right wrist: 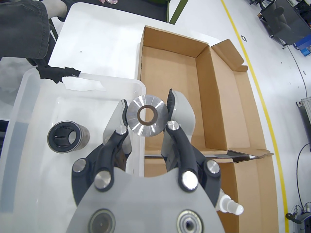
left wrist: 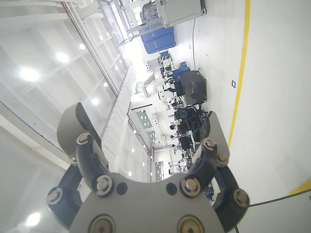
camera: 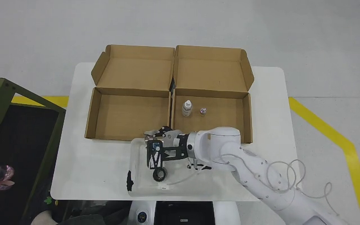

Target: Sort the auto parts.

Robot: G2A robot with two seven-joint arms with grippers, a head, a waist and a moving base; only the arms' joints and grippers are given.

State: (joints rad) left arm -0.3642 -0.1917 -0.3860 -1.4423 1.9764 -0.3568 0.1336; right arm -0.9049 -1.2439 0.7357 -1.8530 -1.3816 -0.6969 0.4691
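The right gripper has its fingers clamped on either side of a metal ring, which hangs over the far rim of the clear tub at the table's near edge, just where the tub meets the empty box. The step in hand looks like carrying the ring across into a box. To do it well, the grip should stay firm, since the smooth round edge could slip or turn between the pads. The ring should also pass above the tub rim and the cardboard wall before it comes down. It is best lowered close to the box floor before release, so that it lies flat rather than rolling away. The ring is a thick, bright silver disc with faint lines running out across its face and a darker, brownish hole through the middle. Standing on end in the tub is a black sleeve, not yet sorted. Farther off, the second box holds a small white bottle. The left gripper points out across the room, fingers apart and holding nothing.
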